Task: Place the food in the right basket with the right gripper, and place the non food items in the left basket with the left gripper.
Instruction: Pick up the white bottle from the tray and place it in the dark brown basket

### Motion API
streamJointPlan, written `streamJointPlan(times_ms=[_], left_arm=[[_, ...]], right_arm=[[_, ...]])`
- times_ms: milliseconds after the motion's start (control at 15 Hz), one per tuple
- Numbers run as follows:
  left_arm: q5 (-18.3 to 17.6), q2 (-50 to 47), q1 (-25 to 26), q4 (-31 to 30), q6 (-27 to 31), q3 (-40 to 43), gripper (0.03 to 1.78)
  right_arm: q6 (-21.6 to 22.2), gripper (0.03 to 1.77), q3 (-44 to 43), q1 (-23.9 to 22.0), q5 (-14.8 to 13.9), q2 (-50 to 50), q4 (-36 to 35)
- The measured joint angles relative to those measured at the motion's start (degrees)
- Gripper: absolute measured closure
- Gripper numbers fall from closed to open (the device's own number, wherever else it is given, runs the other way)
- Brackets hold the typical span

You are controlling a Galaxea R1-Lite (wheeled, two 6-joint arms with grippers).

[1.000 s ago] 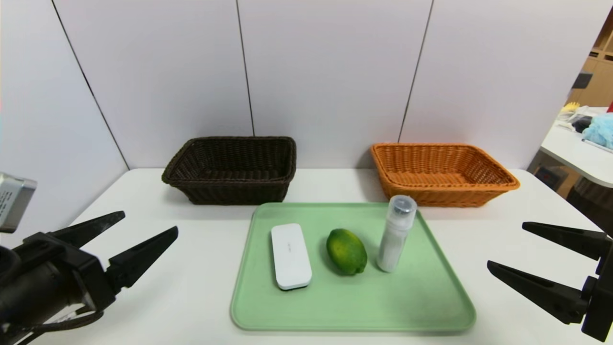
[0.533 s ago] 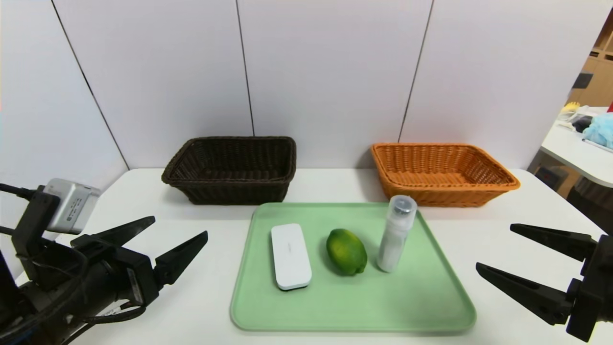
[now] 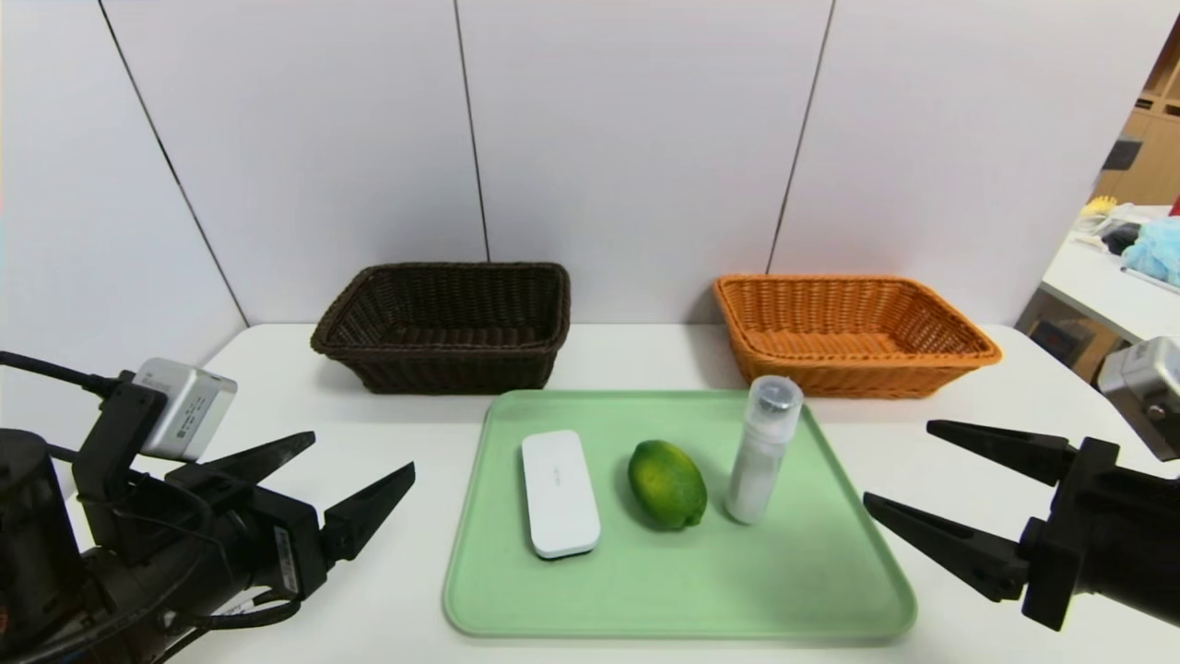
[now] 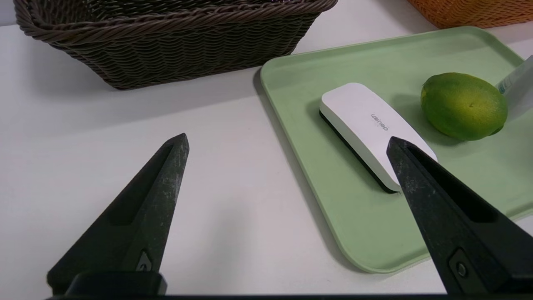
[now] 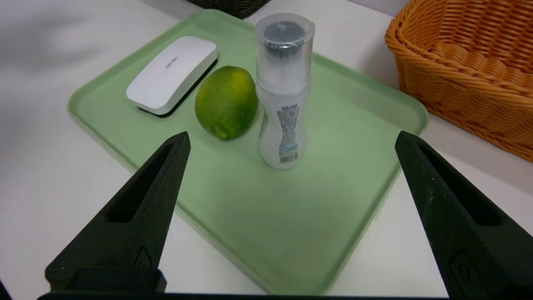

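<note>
Lime: on the green tray, just right of centre in the frame, between case and bottle; untouched.
Lime, grip: probably best taken from above, one finger on each side of the widest part; squeeze gently, round skin apt to roll.
White case: flat on the tray, left of the lime; nearest target for the left claw, by judgement. Straddle the narrow width, keep low, close square to the long sides.
Bottle: upright, just right of the lime, on the right claw's likely path. Clear the cap before lowering; tipping likely if brushed.
Dark basket: upper left of centre; for case and bottle.
Orange basket: upper right; for the lime.
Left claw: lower left, spread wide, holding nothing; above the desk beside the tray, pointing in and slightly up the frame.
Right claw: lower right, spread wide, holding nothing; near the tray's right edge, aimed inward toward the bottle.
</note>
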Motion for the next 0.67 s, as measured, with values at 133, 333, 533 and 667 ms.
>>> streamJointPlan(times_ms=[133, 333, 533, 667], left_arm=[[0.0, 0.3, -0.1, 0.0, 0.0, 0.1, 0.12], [0.0, 0.7, -0.3, 0.0, 0.0, 0.3, 0.12], [0.1, 0.9, -0.3, 0.0, 0.0, 0.7, 0.12], [0.1, 0.9, -0.3, 0.0, 0.0, 0.9, 0.12]], right_arm=[[0.1, 0.10, 0.7, 1.3, 0.0, 3.7, -4.7], [0.0, 0.10, 1.0, 2.2, 0.0, 9.8, -11.7], [-0.2, 0.10, 1.1, 3.2, 0.1, 15.8, -18.3], [-0.3, 0.10, 1.1, 3.5, 0.2, 19.2, -21.6]])
